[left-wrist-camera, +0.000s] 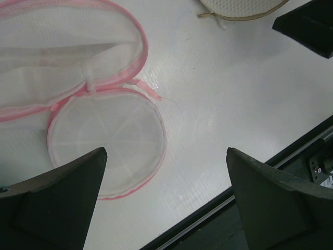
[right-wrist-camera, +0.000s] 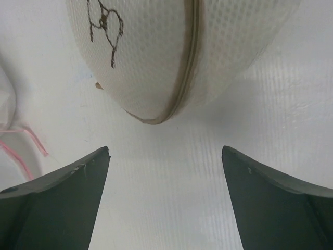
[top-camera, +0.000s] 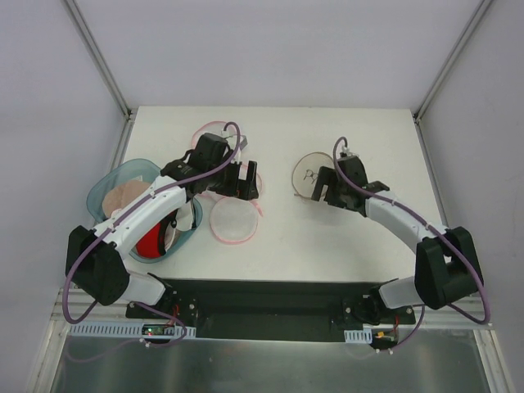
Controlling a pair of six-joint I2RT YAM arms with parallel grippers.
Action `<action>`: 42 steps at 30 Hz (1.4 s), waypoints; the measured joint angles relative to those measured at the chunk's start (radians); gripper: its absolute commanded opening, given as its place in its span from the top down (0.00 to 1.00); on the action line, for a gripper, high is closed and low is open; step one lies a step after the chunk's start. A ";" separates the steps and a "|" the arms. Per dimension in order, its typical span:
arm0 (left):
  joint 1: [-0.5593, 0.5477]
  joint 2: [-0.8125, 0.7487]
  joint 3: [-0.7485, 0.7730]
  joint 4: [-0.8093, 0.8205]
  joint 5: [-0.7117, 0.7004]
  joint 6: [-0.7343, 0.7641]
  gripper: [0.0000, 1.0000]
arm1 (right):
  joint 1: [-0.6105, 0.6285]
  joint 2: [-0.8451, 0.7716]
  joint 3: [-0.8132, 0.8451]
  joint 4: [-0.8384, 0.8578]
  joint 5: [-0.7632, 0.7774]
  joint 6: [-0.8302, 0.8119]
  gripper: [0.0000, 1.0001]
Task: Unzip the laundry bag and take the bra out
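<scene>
The laundry bag (top-camera: 309, 173) is a round cream mesh pouch with tan zip trim, lying shut on the white table right of centre. In the right wrist view it (right-wrist-camera: 166, 52) fills the top, with its dark logo (right-wrist-camera: 106, 26) and zip seam (right-wrist-camera: 190, 62) facing me. My right gripper (top-camera: 325, 191) (right-wrist-camera: 165, 153) is open and empty, just short of the bag's near edge, not touching it. My left gripper (top-camera: 246, 182) (left-wrist-camera: 166, 156) is open and empty over bare table beside a pink-rimmed pouch. The bag's edge also shows in the left wrist view (left-wrist-camera: 242, 8). The bra is not visible.
A small pink-rimmed round pouch (top-camera: 234, 219) (left-wrist-camera: 106, 143) and a larger one (top-camera: 214, 135) (left-wrist-camera: 62, 52) lie left of centre. A teal basin (top-camera: 105, 182) at the left holds a peach cloth (top-camera: 131, 195) and a red item (top-camera: 151, 241). The table's front edge (left-wrist-camera: 250, 177) is well away from the left gripper.
</scene>
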 measured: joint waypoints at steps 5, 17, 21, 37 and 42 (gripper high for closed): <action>-0.001 0.000 0.000 0.000 0.000 0.000 0.01 | 0.022 0.011 -0.126 0.159 0.016 0.151 0.21; -0.047 0.000 -0.004 -0.001 -0.010 -0.006 0.01 | 0.031 0.136 -0.109 0.373 0.077 0.290 0.99; -0.080 0.010 -0.002 0.000 -0.029 -0.001 0.01 | 0.030 0.128 -0.039 0.324 0.034 0.274 0.99; -0.139 -0.058 -0.155 0.307 -0.022 0.317 0.07 | -0.141 0.056 0.279 -0.169 -0.613 0.046 0.99; -0.225 -0.250 -0.440 0.581 -0.014 0.578 0.06 | -0.164 0.057 0.279 -0.196 -0.742 0.044 0.99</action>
